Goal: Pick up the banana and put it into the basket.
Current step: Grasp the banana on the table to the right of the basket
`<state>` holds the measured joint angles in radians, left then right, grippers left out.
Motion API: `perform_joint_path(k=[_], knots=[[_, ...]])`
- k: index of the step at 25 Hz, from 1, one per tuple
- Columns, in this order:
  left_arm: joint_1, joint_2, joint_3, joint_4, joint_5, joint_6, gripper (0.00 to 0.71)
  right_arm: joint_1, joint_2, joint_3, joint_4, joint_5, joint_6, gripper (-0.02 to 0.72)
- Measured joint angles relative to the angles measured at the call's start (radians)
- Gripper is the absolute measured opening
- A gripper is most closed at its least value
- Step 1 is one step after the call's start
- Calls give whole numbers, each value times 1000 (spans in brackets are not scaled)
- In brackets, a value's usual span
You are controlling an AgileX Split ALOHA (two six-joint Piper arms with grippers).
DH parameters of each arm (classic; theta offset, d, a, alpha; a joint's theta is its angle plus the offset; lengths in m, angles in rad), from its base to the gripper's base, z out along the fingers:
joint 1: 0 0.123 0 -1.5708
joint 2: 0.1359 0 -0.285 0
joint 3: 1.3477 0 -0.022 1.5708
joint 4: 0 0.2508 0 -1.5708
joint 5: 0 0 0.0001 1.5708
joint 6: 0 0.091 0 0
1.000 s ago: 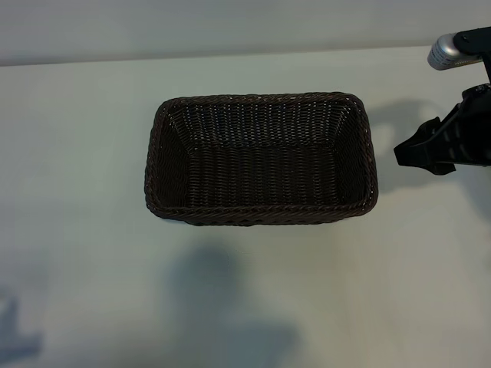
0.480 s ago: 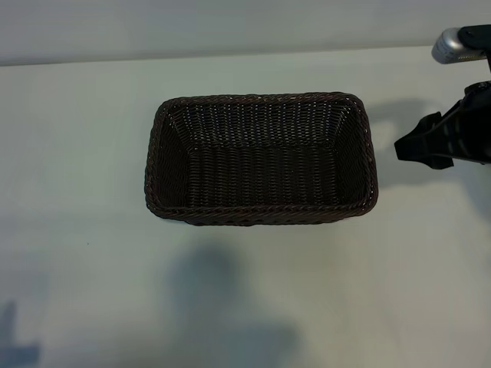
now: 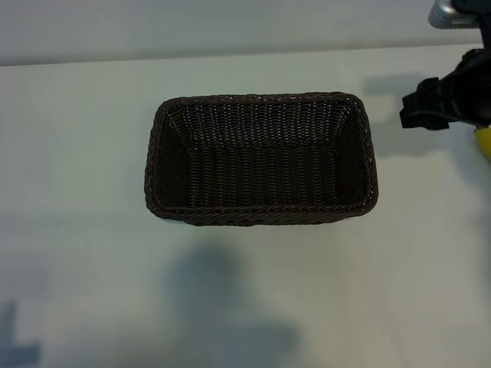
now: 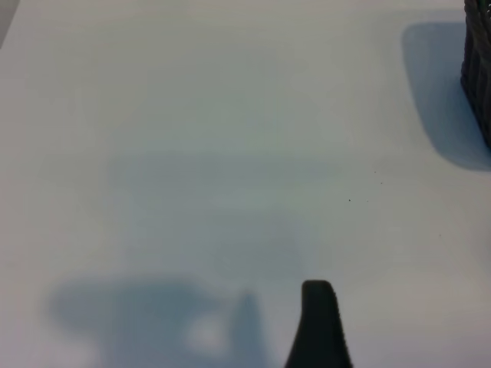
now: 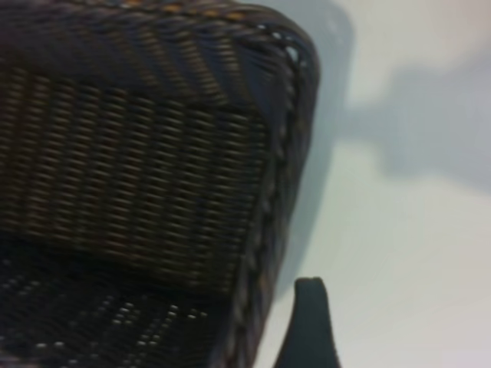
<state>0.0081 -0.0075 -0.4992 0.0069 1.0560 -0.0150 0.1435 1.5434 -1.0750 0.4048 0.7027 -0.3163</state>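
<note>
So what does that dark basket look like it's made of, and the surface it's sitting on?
The basket looks like woven wicker or rattan, possibly synthetic: dark brown strands in tight rows, a braided rim and a slight sheen. The table looks like a smooth, matte, pale laminate or painted board, showing soft shadows and no grain.

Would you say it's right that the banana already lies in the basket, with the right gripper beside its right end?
Not quite: the basket is empty in the exterior view. The banana shows only as a yellow sliver at that view's right edge, by the right gripper.

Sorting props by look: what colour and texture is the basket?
Dark brown woven wicker with a braided rim; the basket shows best in the exterior view.
</note>
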Motion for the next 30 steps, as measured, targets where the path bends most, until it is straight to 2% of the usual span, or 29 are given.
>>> perform_joint_path(k=[5, 7, 10, 13, 16, 24, 30], knots=[[0, 0, 0, 0, 0, 0, 569, 0, 90, -117, -125, 111, 86, 582], [0, 0, 1, 0, 0, 0, 569, 0, 111, -135, -188, 125, 136, 582], [0, 0, 1, 0, -1, 0, 569, -1, 132, -141, -315, 141, 229, 582], [0, 0, 1, 0, -1, 0, 569, -24, 145, -141, -396, 158, 291, 582], [0, 0, 1, 0, -2, 0, 569, -72, 157, -143, -420, 175, 304, 582], [0, 0, 1, 0, -2, 0, 569, -210, 173, -145, -418, 233, 223, 582], [0, 0, 1, -1, -2, -2, 569, -240, 173, -147, -418, 245, 181, 582]])
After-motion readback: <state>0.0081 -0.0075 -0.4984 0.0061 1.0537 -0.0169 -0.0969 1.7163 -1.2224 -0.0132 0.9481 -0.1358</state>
